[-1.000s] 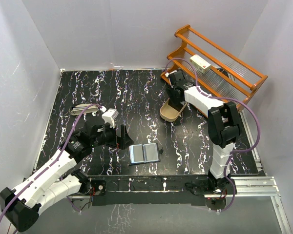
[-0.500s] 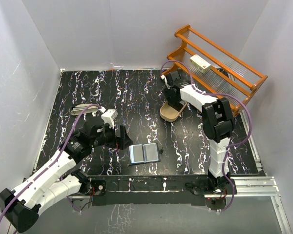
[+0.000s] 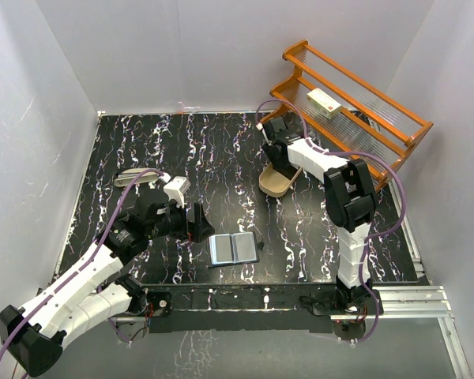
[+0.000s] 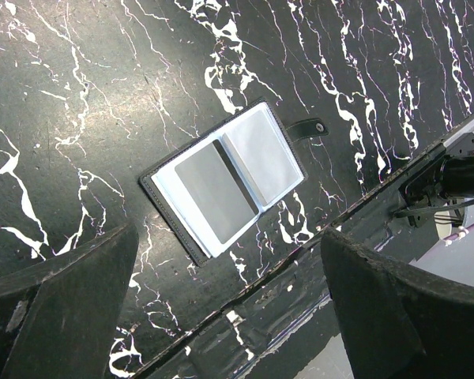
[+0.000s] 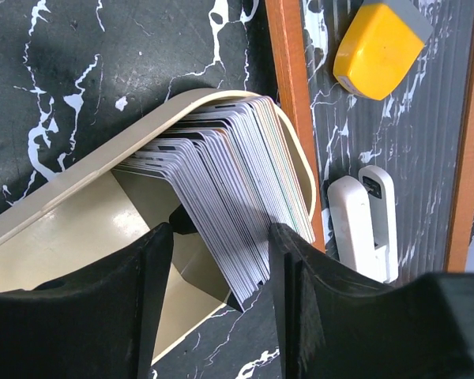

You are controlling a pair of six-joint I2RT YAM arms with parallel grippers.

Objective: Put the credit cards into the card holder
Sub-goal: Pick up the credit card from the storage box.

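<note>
The card holder point(image 3: 234, 248) lies open on the black marbled table near the front edge, blue-grey inner faces up; it also shows in the left wrist view point(image 4: 225, 189), with its strap to the right. My left gripper point(image 3: 198, 224) is open and empty just left of it, hovering above it point(image 4: 229, 316). The credit cards point(image 5: 229, 189) stand as a leaning stack in a cream tray point(image 5: 71, 229). My right gripper point(image 5: 221, 308) is open over the tray point(image 3: 275, 183), one finger on either side of the stack's lower end. I cannot tell whether it touches the cards.
A wooden rack point(image 3: 355, 110) stands at the back right, its rail point(image 5: 288, 95) against the tray. It holds a white box with a red mark point(image 3: 325, 103), a yellow block point(image 5: 379, 43) and a white device point(image 5: 363, 221). A grey object point(image 3: 134, 177) lies at the left.
The right arm has lowered its gripper a little over the tray. The left arm and the card holder have not moved.
</note>
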